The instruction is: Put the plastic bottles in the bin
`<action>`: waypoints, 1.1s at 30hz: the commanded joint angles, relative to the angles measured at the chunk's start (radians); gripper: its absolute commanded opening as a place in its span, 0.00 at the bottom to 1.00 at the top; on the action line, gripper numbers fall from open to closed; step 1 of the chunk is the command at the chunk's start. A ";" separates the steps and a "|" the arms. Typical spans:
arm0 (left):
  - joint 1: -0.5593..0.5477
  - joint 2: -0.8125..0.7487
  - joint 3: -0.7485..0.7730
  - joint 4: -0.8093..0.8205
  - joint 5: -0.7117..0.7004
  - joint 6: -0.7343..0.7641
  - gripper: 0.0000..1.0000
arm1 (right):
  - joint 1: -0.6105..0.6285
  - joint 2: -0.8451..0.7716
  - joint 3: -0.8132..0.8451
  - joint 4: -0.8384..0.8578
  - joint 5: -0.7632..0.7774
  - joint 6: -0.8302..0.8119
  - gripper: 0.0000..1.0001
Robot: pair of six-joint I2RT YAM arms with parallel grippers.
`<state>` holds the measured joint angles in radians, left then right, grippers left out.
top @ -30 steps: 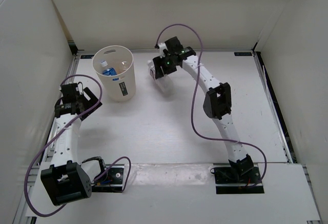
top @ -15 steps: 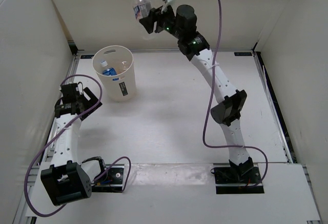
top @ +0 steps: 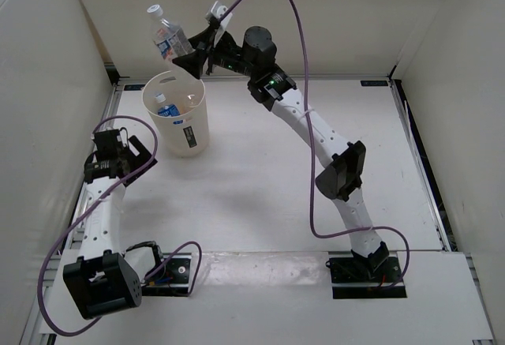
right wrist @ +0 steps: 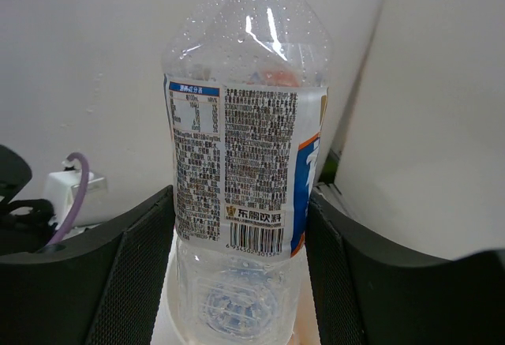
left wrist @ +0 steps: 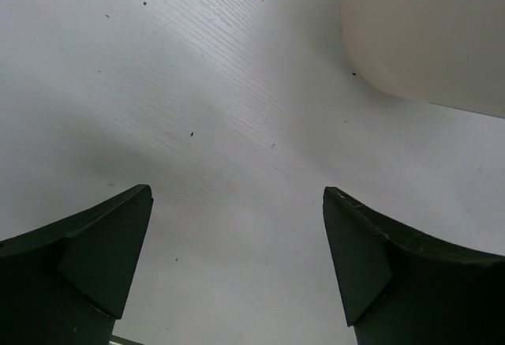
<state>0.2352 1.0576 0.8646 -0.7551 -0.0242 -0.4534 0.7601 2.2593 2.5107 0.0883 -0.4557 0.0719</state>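
My right gripper [top: 189,53] is shut on a clear plastic bottle [top: 167,35] with a pale label and white cap, holding it tilted in the air just above the far rim of the cream-white bin [top: 180,128]. In the right wrist view the bottle [right wrist: 241,171] fills the space between the two pads [right wrist: 130,266]. Inside the bin lies a bottle with a blue label [top: 166,110]. My left gripper [top: 126,141] is open and empty, low over the table left of the bin; its wrist view shows the bin's base [left wrist: 430,33].
White walls enclose the table on the left, back and right. The bin stands at the back left, close to the left wall. A purple cable loops over the right arm [top: 316,132].
My right gripper lifted the bottle off the table at the back middle, then carried it left to just above the bin. The left arm has not moved.
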 commanded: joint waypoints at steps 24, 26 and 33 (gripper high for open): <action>-0.007 -0.100 0.051 -0.167 -0.072 0.105 1.00 | 0.048 0.190 0.077 0.068 -0.149 0.026 0.05; -0.005 -0.099 0.045 -0.164 -0.063 0.096 1.00 | 0.045 0.189 0.063 0.076 -0.152 0.034 0.15; -0.005 -0.088 0.047 -0.159 -0.043 0.097 1.00 | 0.051 0.200 0.025 0.082 -0.104 0.025 0.32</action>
<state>0.2333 0.9783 0.8932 -0.9199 -0.0853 -0.3588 0.8078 2.4718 2.5420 0.1108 -0.5751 0.1139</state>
